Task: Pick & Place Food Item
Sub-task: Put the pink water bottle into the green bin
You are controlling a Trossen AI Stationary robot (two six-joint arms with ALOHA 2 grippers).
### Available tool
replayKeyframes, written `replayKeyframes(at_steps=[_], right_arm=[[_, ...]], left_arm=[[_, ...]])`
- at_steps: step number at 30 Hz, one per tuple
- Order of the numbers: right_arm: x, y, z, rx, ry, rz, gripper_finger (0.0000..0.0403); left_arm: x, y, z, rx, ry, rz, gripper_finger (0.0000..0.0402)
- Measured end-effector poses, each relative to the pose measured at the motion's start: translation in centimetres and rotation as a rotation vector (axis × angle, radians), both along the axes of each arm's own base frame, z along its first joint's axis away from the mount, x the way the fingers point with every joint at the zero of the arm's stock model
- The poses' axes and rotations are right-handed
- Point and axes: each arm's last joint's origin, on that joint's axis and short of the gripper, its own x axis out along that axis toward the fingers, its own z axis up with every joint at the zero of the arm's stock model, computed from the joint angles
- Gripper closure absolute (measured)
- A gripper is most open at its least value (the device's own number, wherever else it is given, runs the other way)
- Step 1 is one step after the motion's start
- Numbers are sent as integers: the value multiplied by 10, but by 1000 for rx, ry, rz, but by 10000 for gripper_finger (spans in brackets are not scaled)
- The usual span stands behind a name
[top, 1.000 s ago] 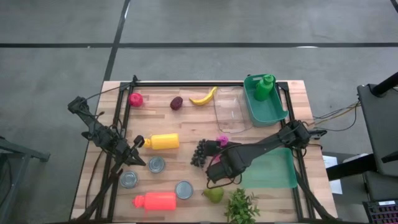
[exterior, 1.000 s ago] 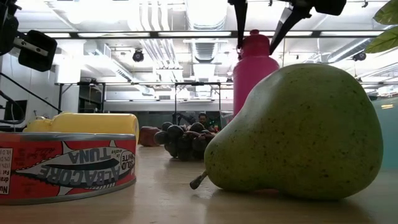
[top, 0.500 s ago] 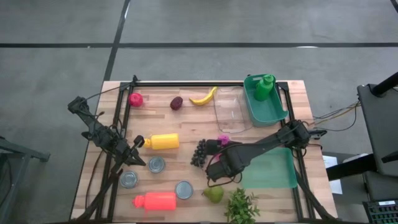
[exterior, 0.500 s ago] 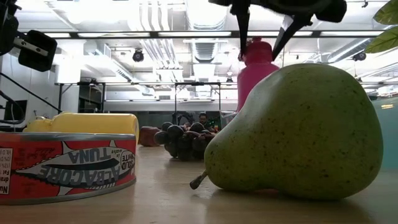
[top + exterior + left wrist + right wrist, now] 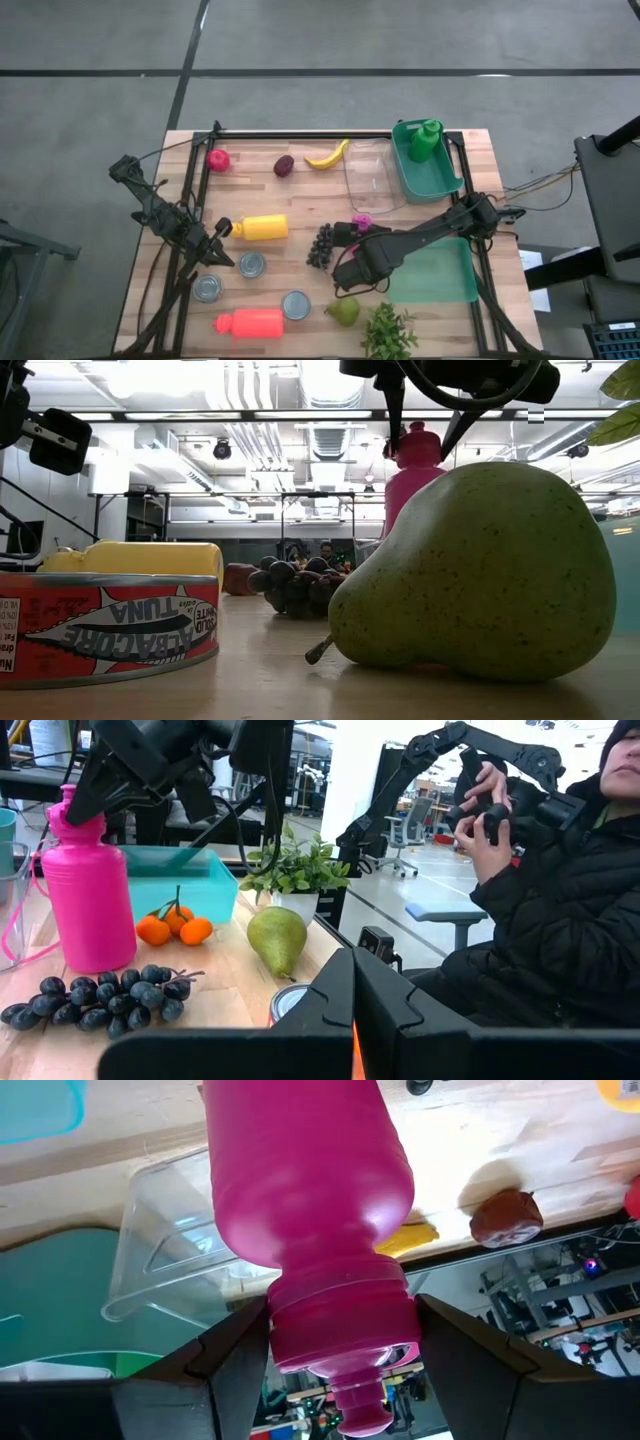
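A pink bottle (image 5: 360, 222) stands upright between the grapes (image 5: 322, 246) and the teal lid (image 5: 435, 270), with my right gripper (image 5: 357, 232) shut on its top. The low view shows the fingers on either side of the cap (image 5: 420, 432). A green pear (image 5: 343, 311) lies near the front edge, resting on its side (image 5: 470, 580). Small oranges (image 5: 175, 928) lie beside the bottle. My left gripper (image 5: 352, 990) waits shut at the table's left (image 5: 218, 252), holding nothing. My right gripper pinches the pink bottle's collar just under the cap (image 5: 290, 1330) between its two fingers (image 5: 235, 1350). It comes slanting down from the table's right side. The bottle stays upright, and its base (image 5: 95, 960) appears to rest on the table.
At the back lie a banana (image 5: 326, 156), a dark red fruit (image 5: 284, 165), a clear container (image 5: 372, 180) and a teal bin (image 5: 440, 180) with a green bottle. A yellow bottle (image 5: 260, 228), tuna cans (image 5: 252, 265), a red bottle (image 5: 250, 322) and a plant (image 5: 388, 333) crowd the front. A person sits beyond the table (image 5: 540, 900).
My right gripper has sunk a little, and more of its body now shows in the low view. The pink bottle's top has come down slightly with it, and the bottle stays upright.
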Motion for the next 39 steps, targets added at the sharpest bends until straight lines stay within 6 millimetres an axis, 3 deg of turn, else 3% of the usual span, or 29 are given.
replayKeyframes(at_steps=[11, 23, 39], right_arm=[[0, 0, 0, 2, 14, 18, 169], [1, 1, -2, 30, -5, -21, 87], [-4, 3, 7, -2, -64, -19, 84]], left_arm=[[0, 0, 0, 0, 0, 0, 402], [0, 0, 0, 0, 0, 0, 402], [0, 0, 0, 0, 0, 0, 402]])
